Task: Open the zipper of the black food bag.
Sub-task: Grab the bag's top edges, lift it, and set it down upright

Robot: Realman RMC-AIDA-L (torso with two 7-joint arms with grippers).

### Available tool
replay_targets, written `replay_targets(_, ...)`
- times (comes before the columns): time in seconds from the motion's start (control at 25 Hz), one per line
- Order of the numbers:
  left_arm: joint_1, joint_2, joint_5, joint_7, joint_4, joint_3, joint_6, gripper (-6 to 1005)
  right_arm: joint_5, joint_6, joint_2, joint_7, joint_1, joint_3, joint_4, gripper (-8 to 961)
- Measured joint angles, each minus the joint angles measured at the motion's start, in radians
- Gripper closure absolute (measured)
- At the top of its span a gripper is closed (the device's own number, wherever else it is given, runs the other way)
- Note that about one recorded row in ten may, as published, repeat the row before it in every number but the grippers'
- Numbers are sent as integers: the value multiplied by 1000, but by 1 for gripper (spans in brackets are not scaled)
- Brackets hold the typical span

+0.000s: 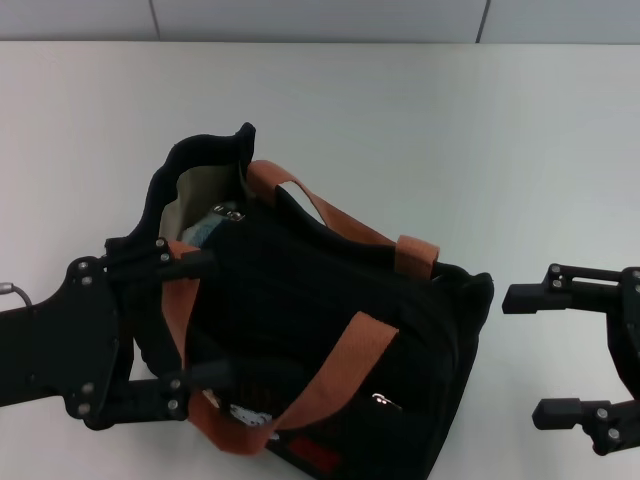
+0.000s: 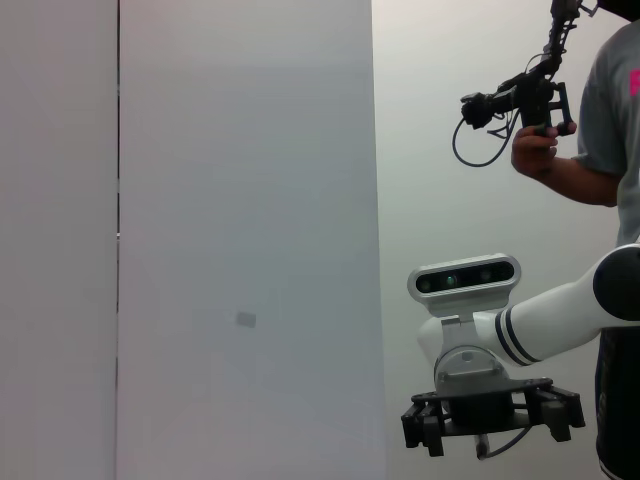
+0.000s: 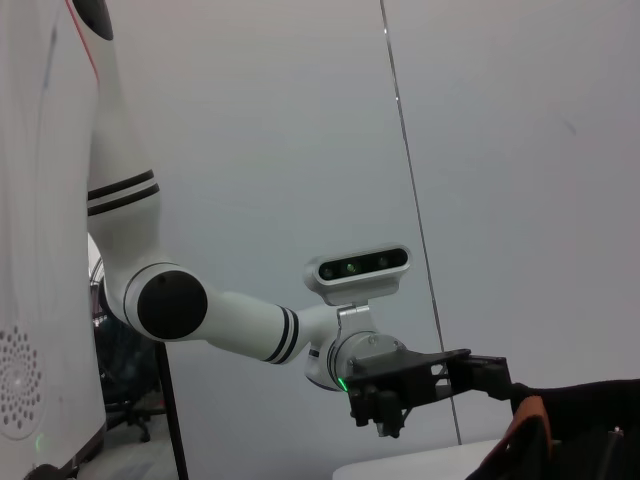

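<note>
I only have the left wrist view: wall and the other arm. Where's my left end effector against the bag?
Observer: In the head view, the left end effector straddles the left end of the black food bag, fingers spread.
Operator: Is the zipper open at all?
Observer: The mouth gapes at the far end with beige lining showing, and the silver pull of the zipper sits there.
Operator: And the right arm?
Observer: The right end effector is open on the bag's right, apart from it.
</note>
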Motion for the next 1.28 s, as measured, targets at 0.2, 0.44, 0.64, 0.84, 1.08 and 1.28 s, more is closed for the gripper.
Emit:
replay_targets(0.2, -5, 0, 3, -8, -3, 5, -1, 187, -3, 1, 0, -3, 4, -1, 7, 127)
replay_targets(0.44, 3, 0, -8, 0, -3, -3, 0, 190, -10, 12, 1, -6, 4, -1, 7, 127)
replay_targets(0.64, 40, 7, -59, 18, -45, -127, -1, 193, -10, 19, 2, -7, 2, -1, 9, 127)
replay_targets(0.84, 63, 29, -18, 38, -119, -259, -15, 196, -10, 24, 1, -9, 0, 2, 10, 127)
replay_targets(1.08, 51, 64, 148, 195, -290, -349, -105, 200, -10, 34, 1, -10, 13, -2, 14, 127)
replay_targets(1.28, 38, 39, 199, 262, -305, -348, -172, 203, -13, 38, 2, -10, 22, -3, 29, 128)
